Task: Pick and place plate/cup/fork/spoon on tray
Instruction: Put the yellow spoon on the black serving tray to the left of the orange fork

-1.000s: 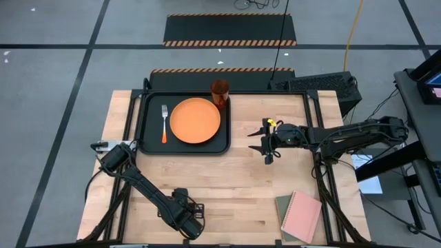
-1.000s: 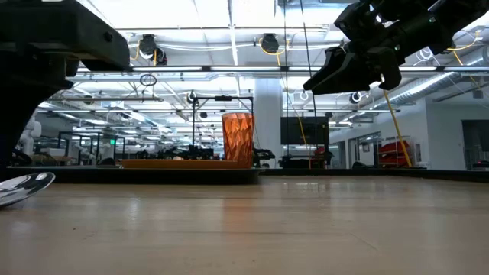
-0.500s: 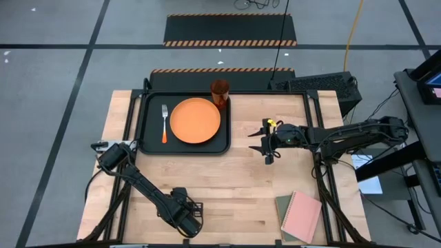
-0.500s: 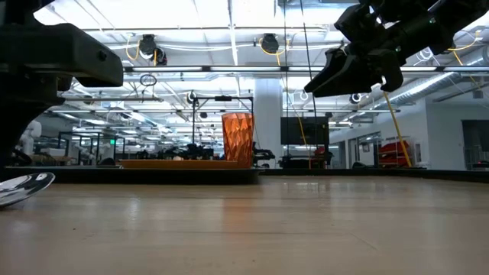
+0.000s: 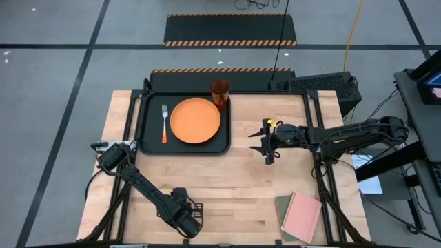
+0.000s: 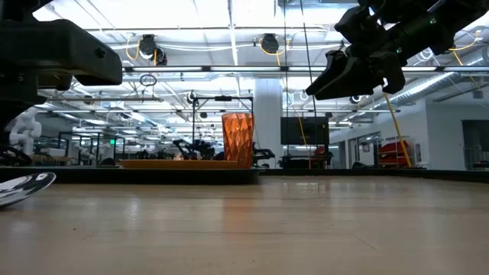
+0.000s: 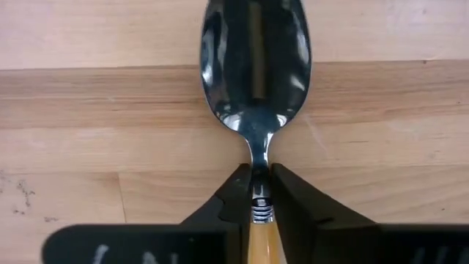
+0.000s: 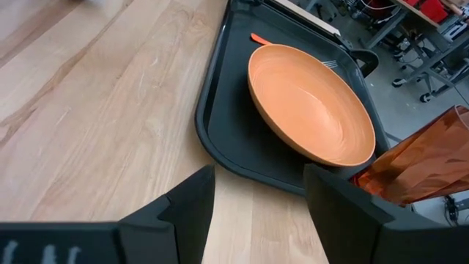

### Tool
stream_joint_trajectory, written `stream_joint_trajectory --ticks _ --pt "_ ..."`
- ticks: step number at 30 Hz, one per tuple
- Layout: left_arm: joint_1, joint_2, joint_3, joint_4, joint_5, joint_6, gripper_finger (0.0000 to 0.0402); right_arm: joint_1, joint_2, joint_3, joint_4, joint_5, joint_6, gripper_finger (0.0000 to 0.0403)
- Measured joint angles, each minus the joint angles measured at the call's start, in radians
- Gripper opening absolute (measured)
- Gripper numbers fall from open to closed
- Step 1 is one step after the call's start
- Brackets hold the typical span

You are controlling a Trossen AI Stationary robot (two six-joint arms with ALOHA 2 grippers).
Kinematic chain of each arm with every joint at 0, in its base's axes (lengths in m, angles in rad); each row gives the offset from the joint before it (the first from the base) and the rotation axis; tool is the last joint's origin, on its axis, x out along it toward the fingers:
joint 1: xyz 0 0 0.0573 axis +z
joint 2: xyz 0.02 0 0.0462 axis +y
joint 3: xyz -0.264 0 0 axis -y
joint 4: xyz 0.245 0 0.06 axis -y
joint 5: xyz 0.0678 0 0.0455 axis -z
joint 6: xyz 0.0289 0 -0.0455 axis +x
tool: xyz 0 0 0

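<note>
Wooden tabletop (image 5: 227,179), near edge: my left gripper (image 7: 254,192) is pinched on the spoon (image 7: 255,81) at its neck. I should lift it level, then carry it to the tray (image 5: 147,124) beside the fork (image 5: 164,122). Right gripper (image 5: 264,144) waits spread, empty. Nothing visibly moved since half a second ago.

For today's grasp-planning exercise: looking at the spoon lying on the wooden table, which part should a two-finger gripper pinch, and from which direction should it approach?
Pinch the spoon on its thin neck and orange handle, from above, one finger on each side. The bowl is wide and rounded, with no flat sides to pinch; the handle is narrow and straight. The left gripper is shut on it exactly there.
</note>
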Motion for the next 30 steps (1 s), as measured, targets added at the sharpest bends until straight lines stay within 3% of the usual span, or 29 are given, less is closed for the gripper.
stream_joint_trajectory --ticks 4,14,30 --pt "0.000 0.000 0.000 -0.001 -0.009 -0.005 0.0031 0.000 0.000 0.000 0.000 0.000 0.000 0.0203" --pt "0.014 -0.017 0.001 -0.017 -0.007 0.004 0.0029 0.000 0.000 0.000 0.001 0.000 0.000 0.0203" --pt "0.085 -0.083 -0.001 -0.134 -0.101 0.119 0.0026 0.000 0.000 0.000 0.007 0.001 -0.039 0.0203"
